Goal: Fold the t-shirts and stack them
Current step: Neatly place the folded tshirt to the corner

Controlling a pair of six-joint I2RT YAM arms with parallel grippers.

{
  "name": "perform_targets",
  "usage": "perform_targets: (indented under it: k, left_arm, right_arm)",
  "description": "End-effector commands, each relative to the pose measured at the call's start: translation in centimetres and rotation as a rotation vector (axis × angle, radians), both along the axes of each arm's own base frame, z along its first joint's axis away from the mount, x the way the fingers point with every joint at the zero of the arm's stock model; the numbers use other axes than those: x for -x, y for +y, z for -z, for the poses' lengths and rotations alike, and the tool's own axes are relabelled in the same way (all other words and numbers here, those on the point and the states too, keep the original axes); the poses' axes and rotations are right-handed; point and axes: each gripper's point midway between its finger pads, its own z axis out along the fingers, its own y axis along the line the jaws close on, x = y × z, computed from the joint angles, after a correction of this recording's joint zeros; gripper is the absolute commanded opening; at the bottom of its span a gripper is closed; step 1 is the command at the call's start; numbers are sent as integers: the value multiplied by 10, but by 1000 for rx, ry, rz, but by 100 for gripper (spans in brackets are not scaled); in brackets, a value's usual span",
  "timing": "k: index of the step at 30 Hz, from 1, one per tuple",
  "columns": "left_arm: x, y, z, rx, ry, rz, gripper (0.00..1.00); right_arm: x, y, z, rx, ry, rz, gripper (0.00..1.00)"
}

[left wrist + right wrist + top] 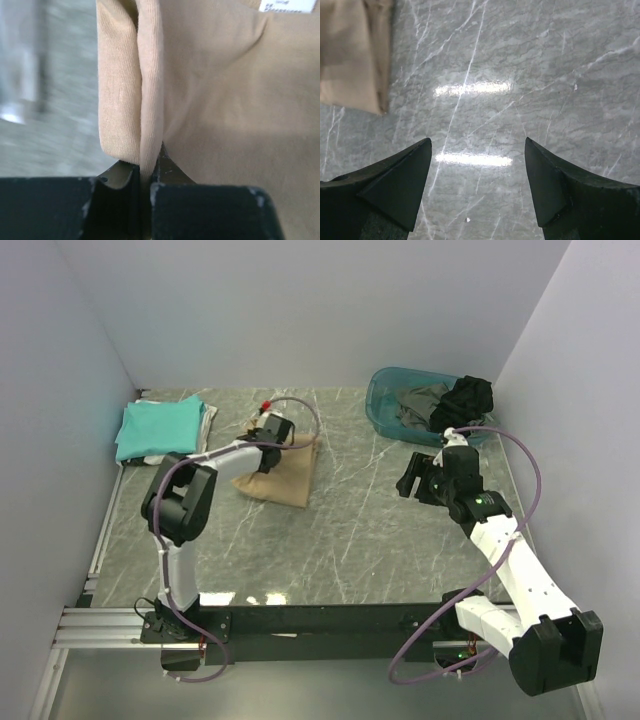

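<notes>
Left gripper [146, 192] is clamped tight on a doubled edge of the tan shirt [240, 100], with the cloth pinched right between the jaws. That shirt sits folded into a small pad on the tabletop [380, 530], well to the left of the blue basket [382, 408]. Right gripper [477, 170] hangs with its fingers spread wide over bare marble, just in front of the basket, holding nothing. Further left of the basket again, a teal shirt [160, 425] lies folded, and that looks like the stack. So the job now, I'd say, is carrying the tan one over there. To do it well, lift enough that the bundle clears the surface, move slowly so the layers don't slide open, and set it square on the teal before letting go. Dark clothes [465, 398] wait in the basket.
</notes>
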Motion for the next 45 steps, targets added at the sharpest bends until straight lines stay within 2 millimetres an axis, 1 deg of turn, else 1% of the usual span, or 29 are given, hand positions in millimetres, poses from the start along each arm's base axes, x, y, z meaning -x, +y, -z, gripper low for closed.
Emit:
perform_targets:
  k: [1, 2, 3, 4, 5, 6, 7, 8, 9, 10, 11, 12, 13, 16, 19, 27, 30, 31, 33, 37, 39, 40, 45]
  left_arm:
    - [-27, 53, -61, -148, -156, -14, 1]
    - [-30, 57, -73, -182, -163, 43, 1]
    - [-33, 62, -78, -191, -172, 61, 1]
    - [-40, 73, -87, -199, -202, 60, 1]
    - [-40, 78, -95, -222, -203, 97, 1]
    - [-42, 84, -100, -231, -208, 102, 1]
    - [-46, 99, -108, -238, -211, 85, 1]
    - [-47, 106, -117, -248, -213, 88, 1]
    - [-49, 112, -122, -248, -213, 89, 1]
    - [-52, 127, -132, -264, -218, 70, 1]
    - [-53, 134, -141, -269, -230, 62, 1]
    - [-54, 138, -146, -272, -233, 69, 1]
    - [-55, 148, -156, -288, -241, 62, 1]
    - [-56, 164, -177, -293, -261, 43, 1]
    - [-57, 174, -189, -300, -269, 38, 1]
    - [-61, 181, -218, -248, -315, 34, 1]
    - [-61, 179, -228, -239, -329, 44, 1]
    - [-61, 179, -234, -233, -342, 41, 1]
    - [-62, 176, -239, -219, -350, 51, 1]
    - [-62, 173, -256, -197, -389, 55, 1]
    - [-60, 170, -259, -183, -382, 69, 1]
    - [-61, 169, -267, -179, -395, 67, 1]
    - [-56, 170, -288, -178, -426, 65, 1]
  right_arm:
    - [-6, -5, -10, 16, -57, 13, 81]
    - [-6, -4, -9, 14, -56, 11, 81]
    - [-6, -4, -8, 15, -55, 10, 81]
    - [-6, -4, -8, 14, -55, 9, 81]
    - [-7, -3, -5, 13, -47, 7, 82]
    - [-7, -4, -4, 13, -44, 10, 82]
    - [-7, -4, -3, 16, -39, 12, 82]
    - [-7, -4, -3, 15, -39, 14, 82]
    - [-7, -4, -1, 17, -32, 16, 82]
    - [-8, -5, -2, 19, -35, 18, 82]
    - [-8, -5, -2, 19, -35, 20, 82]
    - [-8, -6, -2, 20, -34, 27, 82]
    - [-9, -7, -1, 22, -32, 31, 82]
    - [-10, -12, -1, 33, -37, 65, 83]
    - [-9, -15, -2, 38, -40, 78, 84]
    - [-9, -16, -4, 32, -42, 88, 85]
    - [-10, -19, -7, 39, -57, 105, 86]
    - [-9, -20, -6, 39, -55, 108, 86]
    - [-9, -21, -6, 39, -55, 110, 86]
    - [-9, -21, -6, 38, -55, 110, 86]
    - [-9, -20, -6, 36, -56, 106, 86]
    - [-9, -21, -6, 38, -57, 108, 86]
    - [-10, -22, -6, 39, -55, 112, 86]
